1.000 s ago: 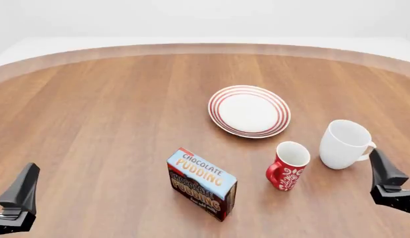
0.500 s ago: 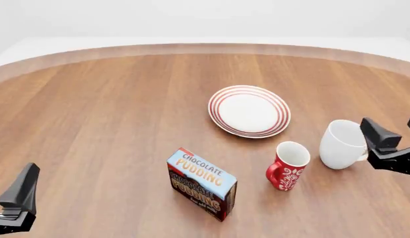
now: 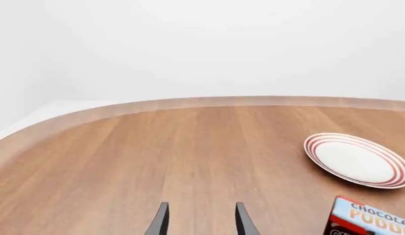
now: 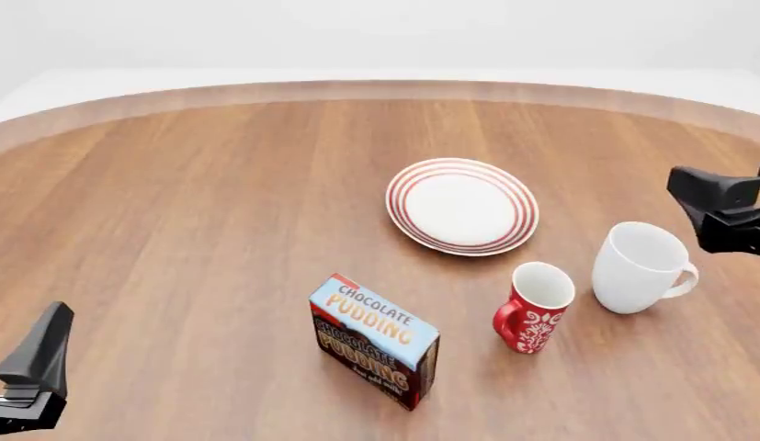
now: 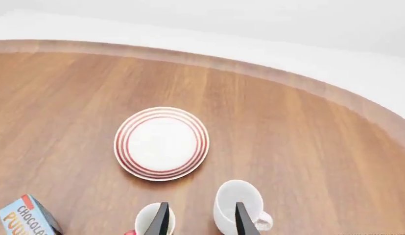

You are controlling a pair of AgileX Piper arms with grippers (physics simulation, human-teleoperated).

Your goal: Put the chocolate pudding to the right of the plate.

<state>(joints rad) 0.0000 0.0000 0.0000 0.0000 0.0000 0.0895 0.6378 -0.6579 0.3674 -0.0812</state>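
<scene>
Chocolate pudding (image 4: pixel 375 341) stands on the table (image 4: pixel 184 220), near and left of the plate (image 4: pixel 462 206), whose centre is bare. Red mug (image 4: pixel 534 307) and white mug (image 4: pixel 640 266), both upright, interiors bare. Left gripper (image 3: pixel 199 220) and right gripper (image 5: pixel 198 219): fingers apart, holding nothing.

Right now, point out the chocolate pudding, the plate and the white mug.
chocolate pudding (image 4: pixel 377 317), front view, light-blue top face.
plate (image 4: pixel 462 207), front view, white centre.
white mug (image 4: pixel 635 272), front view, outer wall.
</scene>
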